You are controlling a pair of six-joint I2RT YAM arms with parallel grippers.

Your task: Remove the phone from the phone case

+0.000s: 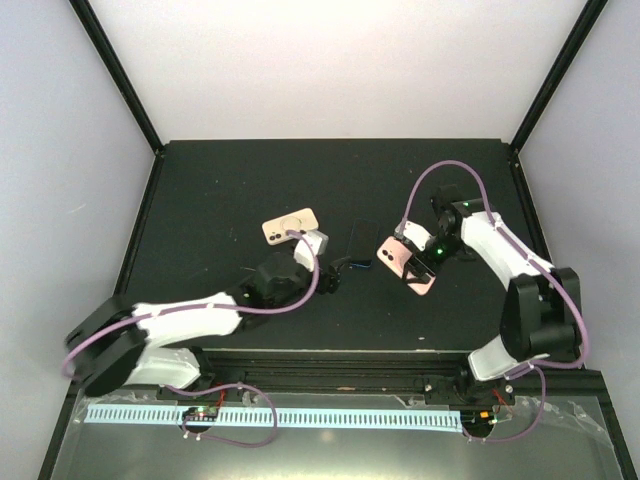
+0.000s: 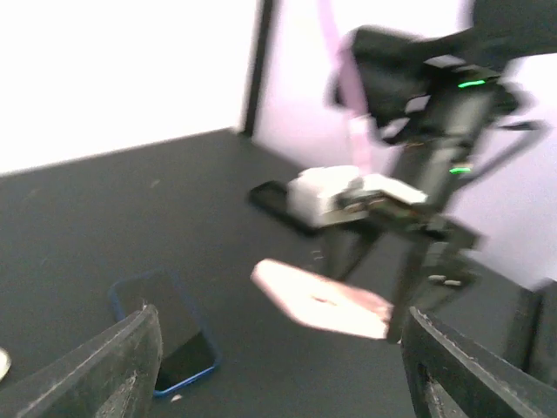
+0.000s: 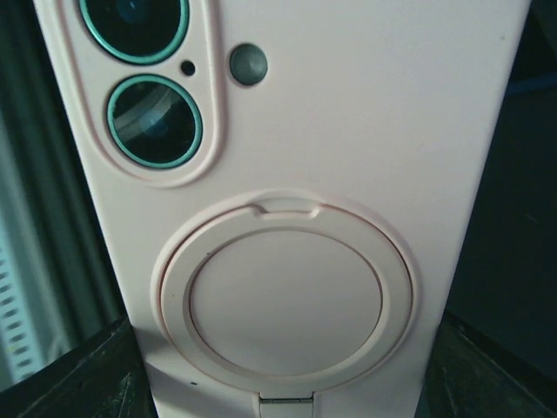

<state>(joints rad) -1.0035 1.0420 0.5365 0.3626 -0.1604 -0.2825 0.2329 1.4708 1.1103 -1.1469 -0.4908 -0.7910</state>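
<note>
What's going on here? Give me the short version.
The right hand holds the pink cased phone up off the table. Its camera lenses sit in the case cutout, so the phone is not yet out. The left hand is open and empty, pointed toward it. A blue-edged phone lies flat on the table nearby.

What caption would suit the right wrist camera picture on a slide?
Close-up: the right end effector grips a pink phone case, ring stand and the phone's two green-rimmed camera lenses in view.
</note>
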